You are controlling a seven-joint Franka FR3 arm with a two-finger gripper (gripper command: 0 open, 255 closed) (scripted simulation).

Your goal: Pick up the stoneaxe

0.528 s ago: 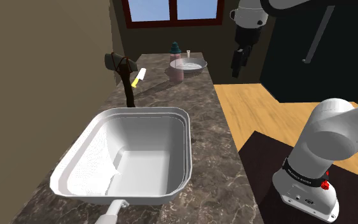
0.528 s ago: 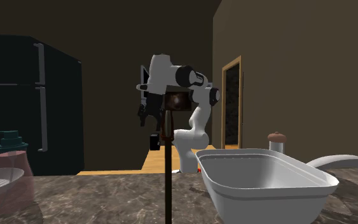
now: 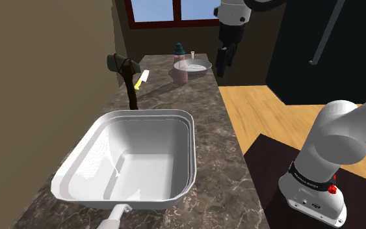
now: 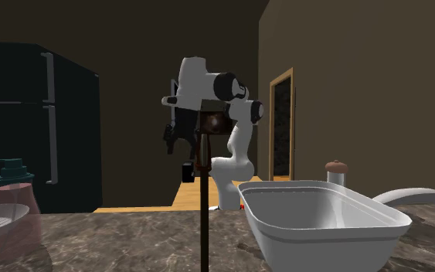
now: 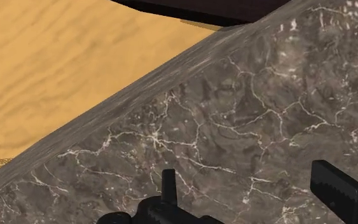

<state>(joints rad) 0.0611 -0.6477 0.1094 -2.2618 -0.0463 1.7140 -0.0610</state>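
Note:
The stone axe (image 3: pixel 125 77) stands upright at the back of the dark marble counter (image 3: pixel 210 146), with its grey head up and its dark handle down. In the second exterior view the axe (image 4: pixel 204 202) rises close to the camera, its brown head level with the arm. My gripper (image 3: pixel 222 62) hangs in the air over the counter's edge, well toward the shoulder view's right of the axe and apart from it. In the wrist view my gripper (image 5: pixel 254 202) is open, its fingers (image 5: pixel 168 188) wide apart above bare marble, holding nothing.
A large white basin (image 3: pixel 132 159) takes up the near half of the counter. A yellow-handled tool (image 3: pixel 141 79) lies beside the axe. A pink bottle with a teal cap (image 3: pixel 180 62) and a shallow dish (image 3: pixel 197 67) stand at the far end. Wooden floor (image 3: pixel 285 123) lies beside the counter.
My gripper has moved toward the shoulder view's left and slightly up, from over the floor to the counter's edge. The axe has not moved.

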